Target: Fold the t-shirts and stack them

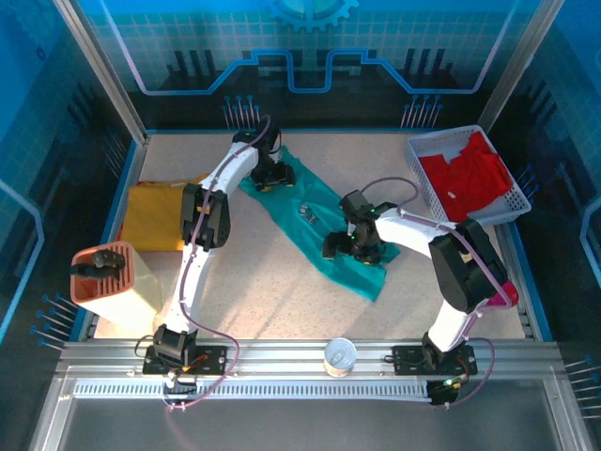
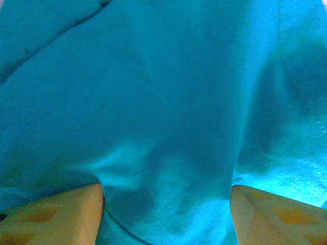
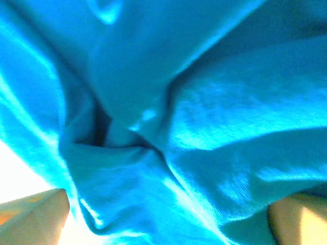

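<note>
Teal-green cloth crowds both wrist views, and it belongs to the teal-green t-shirt [image 1: 302, 225], which lies as a long, narrow diagonal band across the middle of the surface [image 1: 282, 301], its small chest print facing up. That shape suggests its sides are already turned in and the crosswise fold is yet to be made. At the left edge of the surface, the mustard-yellow t-shirt [image 1: 160, 216] lies as a flat, compact rectangle, so it looks finished and ready to serve as the base of the stack. Over at the far right, the red t-shirt [image 1: 465, 178] sits rumpled inside the white mesh basket [image 1: 420, 169], apparently untouched. By my reckoning the job is roughly a third done: one shirt folded, one in hand, one waiting, and no stacking yet. At the far end of the teal band, the left end effector [image 2: 166, 219] has its yellow fingers [image 2: 51, 217] spread wide, with cloth bulging up between them. At the near end, the right end effector [image 3: 166, 219] is spread just as wide over a bunched ridge of fabric. Neither looks clamped.
</note>
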